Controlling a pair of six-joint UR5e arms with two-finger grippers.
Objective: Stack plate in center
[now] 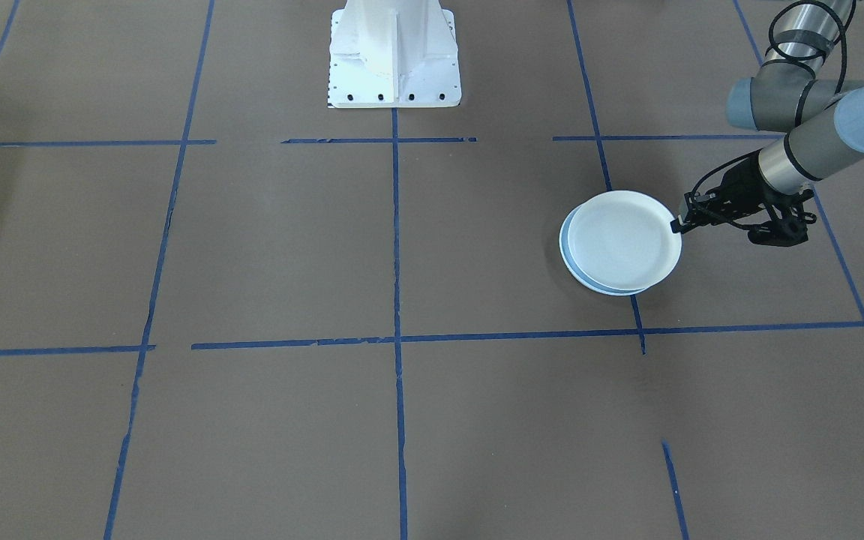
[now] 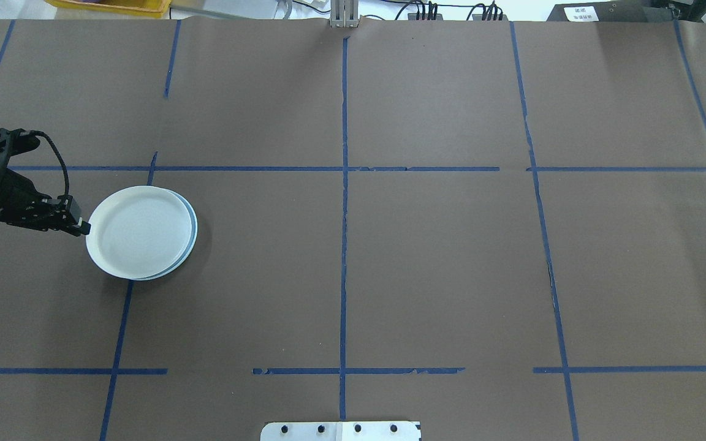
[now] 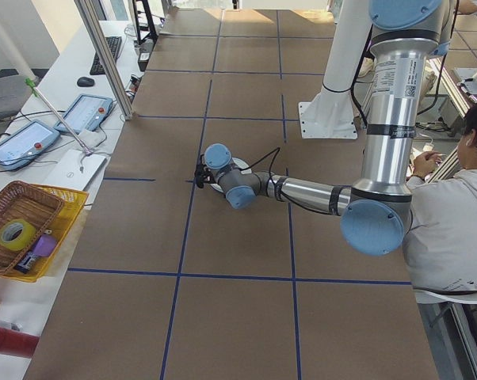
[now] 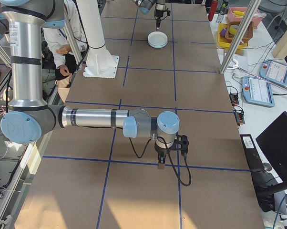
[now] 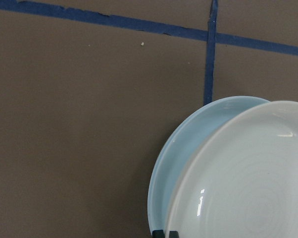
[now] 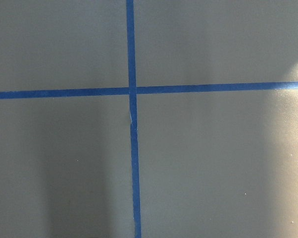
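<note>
A white plate (image 1: 623, 240) with faint ring ridges lies slightly offset on top of the pale blue-grey plate that is the center (image 1: 567, 251). In the overhead view the white plate (image 2: 138, 231) covers most of the blue one (image 2: 192, 228). My left gripper (image 1: 678, 223) reaches the white plate's rim with its fingers close together, and it looks shut on that rim. The left wrist view shows the fingertips (image 5: 160, 233) at the rim where the white plate (image 5: 253, 188) overlaps the blue plate (image 5: 188, 158). My right gripper (image 4: 160, 164) points down over bare table far from the plates; I cannot tell its state.
Blue tape lines (image 2: 344, 214) divide the brown table into squares. The white robot base (image 1: 394, 52) stands at the table's edge. A yellow tray holding a basket (image 3: 24, 229) and tablets (image 3: 84, 112) sit off one side. A seated person (image 3: 452, 214) is beside the robot.
</note>
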